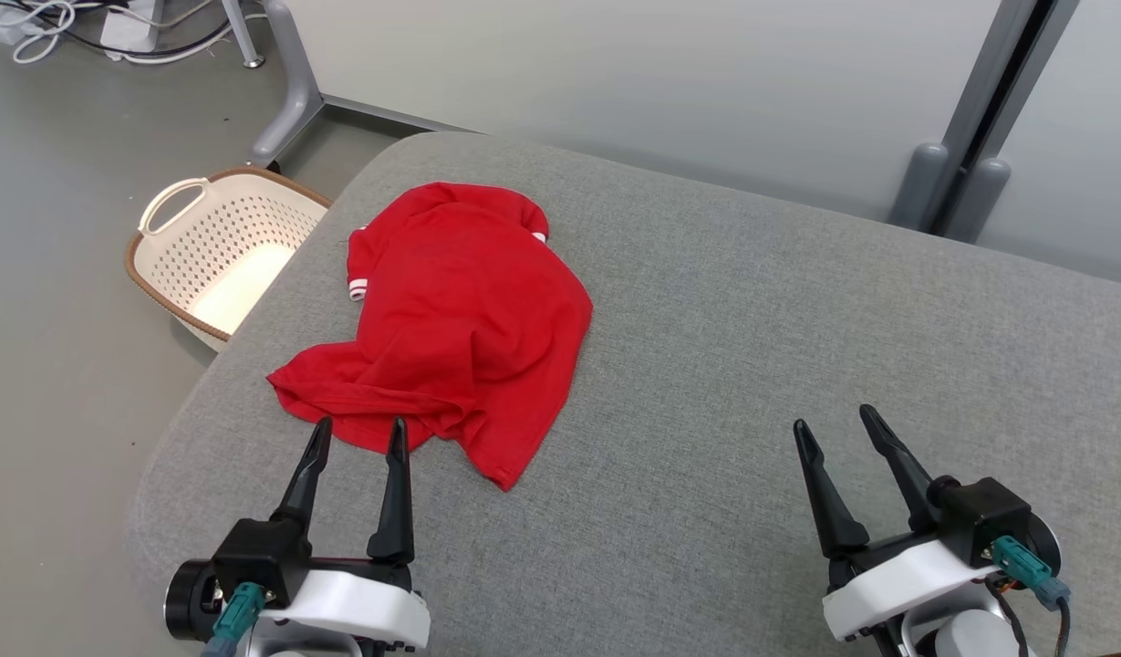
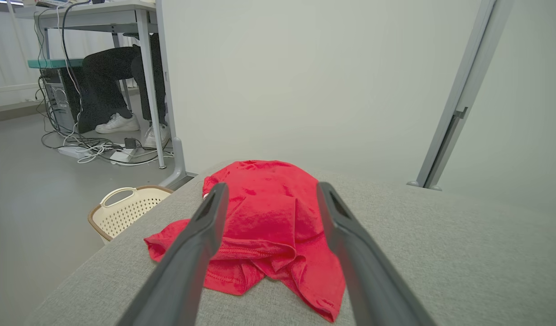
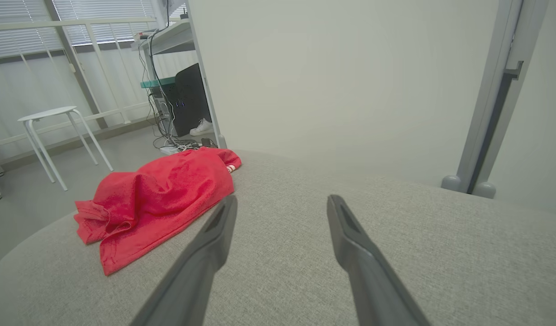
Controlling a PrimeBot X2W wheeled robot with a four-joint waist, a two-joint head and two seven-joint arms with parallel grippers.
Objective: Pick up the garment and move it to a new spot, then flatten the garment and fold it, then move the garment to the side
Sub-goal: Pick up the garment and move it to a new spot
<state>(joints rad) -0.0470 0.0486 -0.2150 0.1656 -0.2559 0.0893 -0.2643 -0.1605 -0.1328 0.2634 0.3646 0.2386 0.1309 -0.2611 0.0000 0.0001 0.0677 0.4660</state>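
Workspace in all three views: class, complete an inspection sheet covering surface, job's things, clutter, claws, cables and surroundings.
Surface: grey fabric-covered table with rounded corners.
Job's things: crumpled red short-sleeved shirt with white-trimmed cuffs, unfolded, near the table's left edge.
Clutter: nothing seen.
Claws: left claw open, tips at the shirt's near hem, holding nothing; right claw open above bare fabric.
Cables: tangled white and black cables on the floor under a desk.
Surroundings: cream perforated plastic basket on the floor beside the table; white stool; person's legs under the desk.
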